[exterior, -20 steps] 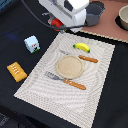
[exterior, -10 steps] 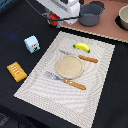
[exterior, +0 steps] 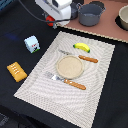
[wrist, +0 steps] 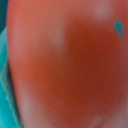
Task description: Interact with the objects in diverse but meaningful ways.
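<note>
The yellow banana lies flat near a placemat's far edge. The white-and-blue carton sits upright beside the golden loaf on dark cloth. A red tomato fills the wrist view, blurred.

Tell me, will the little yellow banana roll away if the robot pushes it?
Probably not far. The little yellow banana is curved and lies flat on the woven beige placemat, so it would more likely slide or spin than roll. It looks like a small toy, so it is probably light. The mat's ribbed weave may slow it.
</note>
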